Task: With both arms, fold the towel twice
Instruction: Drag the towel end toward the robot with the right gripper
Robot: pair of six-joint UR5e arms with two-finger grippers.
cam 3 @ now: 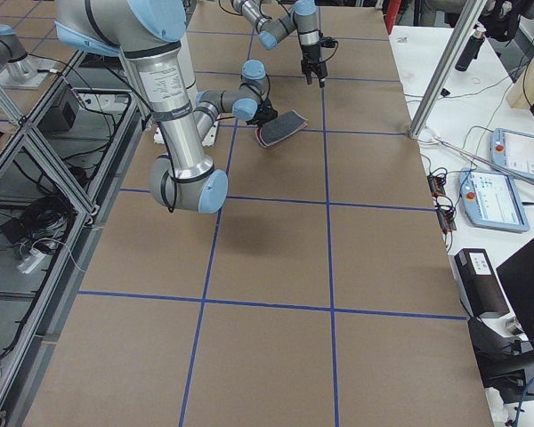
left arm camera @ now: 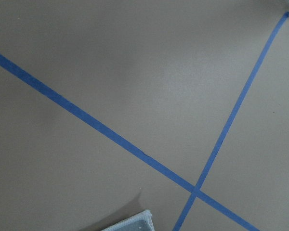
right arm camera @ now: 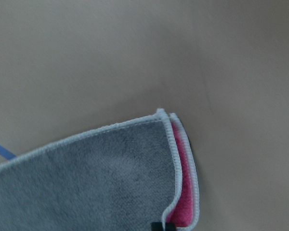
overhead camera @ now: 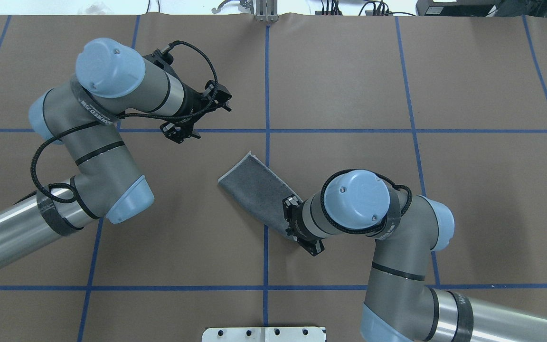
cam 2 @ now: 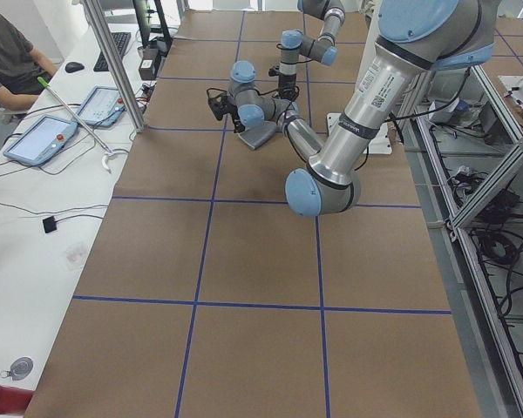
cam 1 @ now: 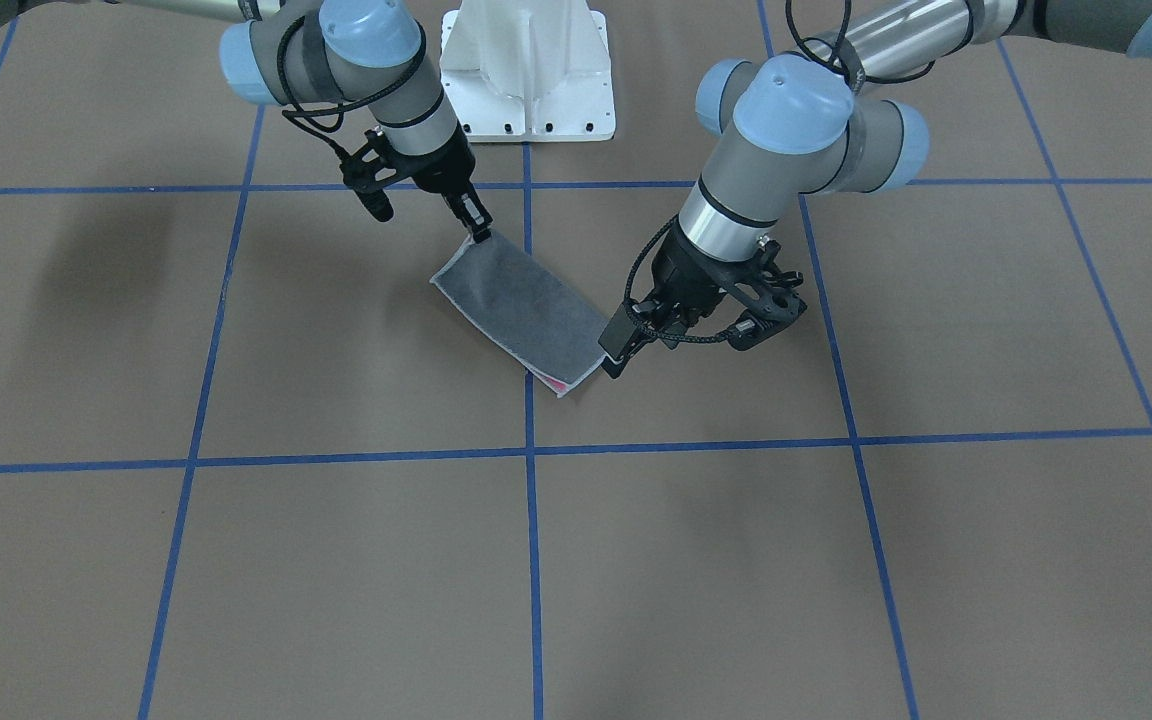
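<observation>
The towel [cam 1: 521, 305] lies folded into a narrow strip near the table's middle, dark grey face up, with pink showing at one corner [cam 1: 558, 381]. It also shows in the overhead view [overhead camera: 259, 190]. My right gripper [cam 1: 479, 232] is shut on the towel's corner nearest the robot's base. The right wrist view shows the grey layer [right arm camera: 96, 178] over the pink one. My left gripper [cam 1: 616, 355] hangs beyond the strip's other end, looks open and holds nothing. The left wrist view shows only a towel corner [left arm camera: 132, 224] at its bottom edge.
The white bolted pedestal [cam 1: 526, 70] stands behind the towel at the robot's side. Blue tape lines [cam 1: 531, 450] divide the brown table top into squares. An operator [cam 2: 9, 52] sits at a side desk with tablets, beyond the table's edge.
</observation>
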